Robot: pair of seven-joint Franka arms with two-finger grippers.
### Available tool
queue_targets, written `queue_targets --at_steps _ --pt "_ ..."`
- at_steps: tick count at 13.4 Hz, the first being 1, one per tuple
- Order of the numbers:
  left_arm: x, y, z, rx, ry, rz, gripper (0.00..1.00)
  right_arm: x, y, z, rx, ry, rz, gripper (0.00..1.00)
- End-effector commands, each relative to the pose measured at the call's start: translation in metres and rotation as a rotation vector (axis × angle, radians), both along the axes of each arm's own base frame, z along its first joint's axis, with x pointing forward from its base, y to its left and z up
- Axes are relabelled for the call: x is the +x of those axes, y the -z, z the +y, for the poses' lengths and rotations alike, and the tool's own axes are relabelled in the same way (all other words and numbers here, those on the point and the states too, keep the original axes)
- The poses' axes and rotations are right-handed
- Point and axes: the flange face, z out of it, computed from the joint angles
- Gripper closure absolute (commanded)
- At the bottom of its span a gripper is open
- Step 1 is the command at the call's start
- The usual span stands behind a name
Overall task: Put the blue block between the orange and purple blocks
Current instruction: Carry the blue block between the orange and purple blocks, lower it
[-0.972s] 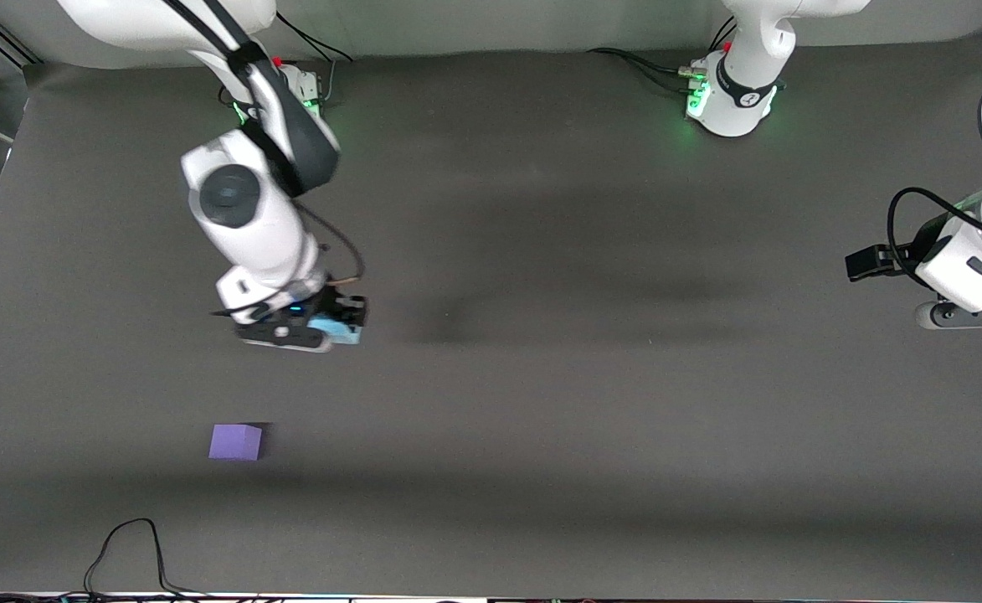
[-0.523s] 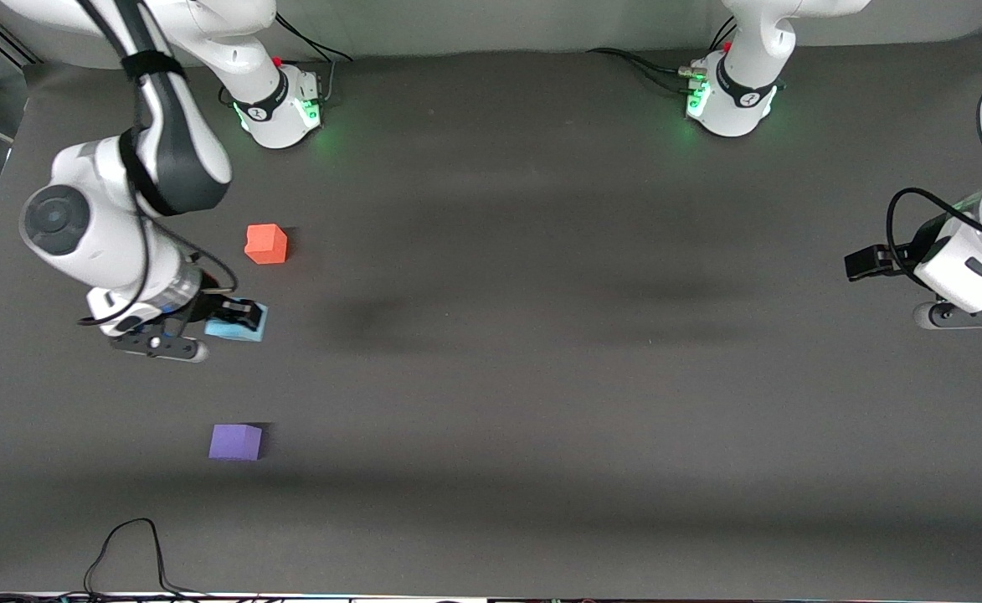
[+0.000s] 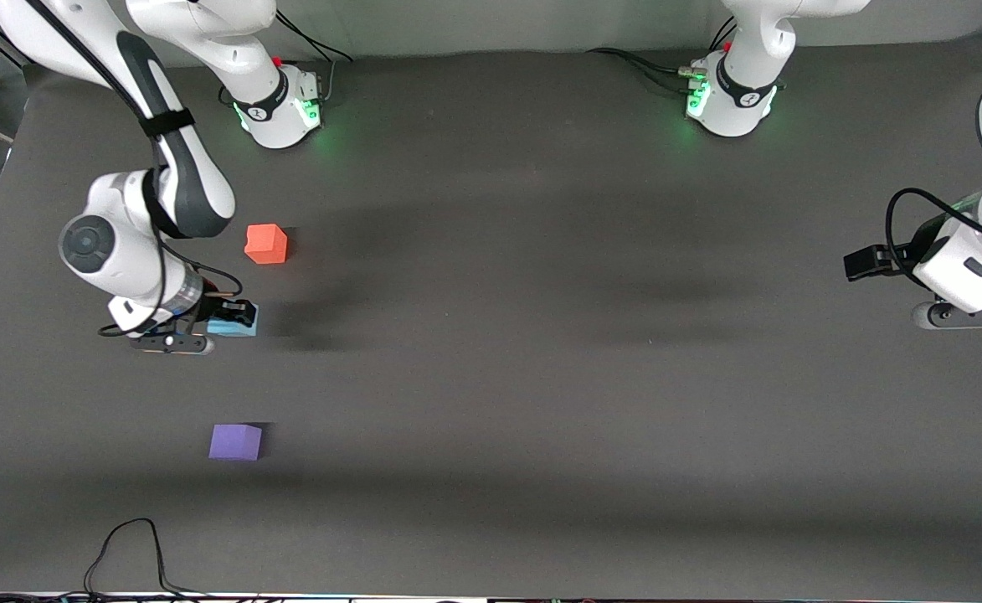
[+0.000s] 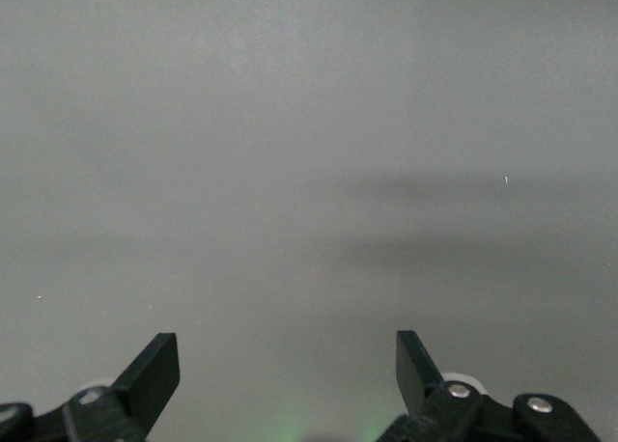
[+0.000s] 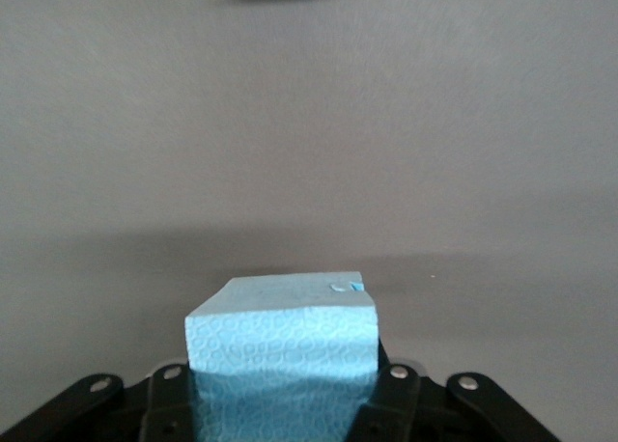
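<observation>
Your right gripper is clamped shut on the blue block, which sits between its fingers; in the right wrist view the block fills the jaws with the grey surface below it. You have it low over the surface toward the right arm's end, between the orange block and the purple block. The orange one lies farther from the front camera, the purple one nearer, and both stand apart from the blue block. Your left gripper waits with its fingers spread wide and holding nothing, over bare surface at the left arm's end.
</observation>
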Motion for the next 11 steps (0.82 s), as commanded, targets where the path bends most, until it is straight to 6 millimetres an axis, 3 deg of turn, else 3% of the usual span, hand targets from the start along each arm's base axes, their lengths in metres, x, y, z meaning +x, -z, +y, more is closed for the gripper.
queue_targets --at_steps 1,11 --pt "-0.005 -0.002 -0.001 -0.010 0.016 0.006 0.00 -0.003 0.025 -0.001 0.017 -0.014 -0.021 0.60" --pt "-0.005 -0.003 -0.002 -0.010 0.018 0.003 0.00 -0.001 0.073 0.002 0.014 -0.041 -0.044 0.59"
